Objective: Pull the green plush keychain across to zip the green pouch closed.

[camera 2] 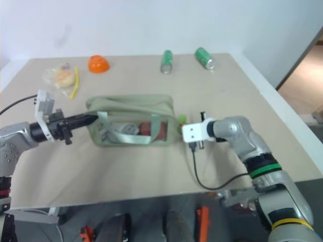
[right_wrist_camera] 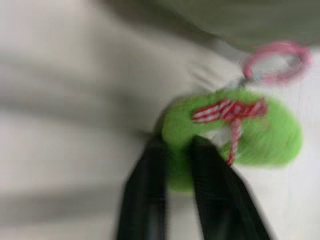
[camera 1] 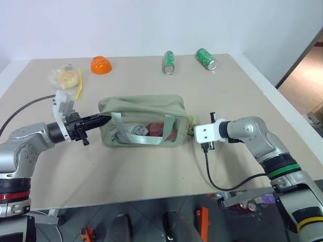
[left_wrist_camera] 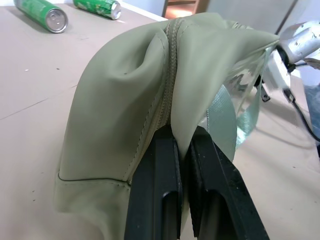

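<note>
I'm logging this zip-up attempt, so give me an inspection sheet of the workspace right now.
Surface: beige table, no spills seen.
Job's things: green pouch mid-table, clear window facing the robot; green plush keychain at its right end, on the table.
Clutter: orange bowl, bag of yellow food, two green cans along the far edge.
End effectors: left end effector pinches the pouch's left end shut; right end effector has its fingers at the keychain, grip unclear.
Cables: black cable hangs from the right wrist.
Surroundings: white wall, doorway at far right.

Bare table (camera 1: 151, 171) before pouch (camera 1: 144, 108); cans (camera 1: 168, 62) far behind
</note>
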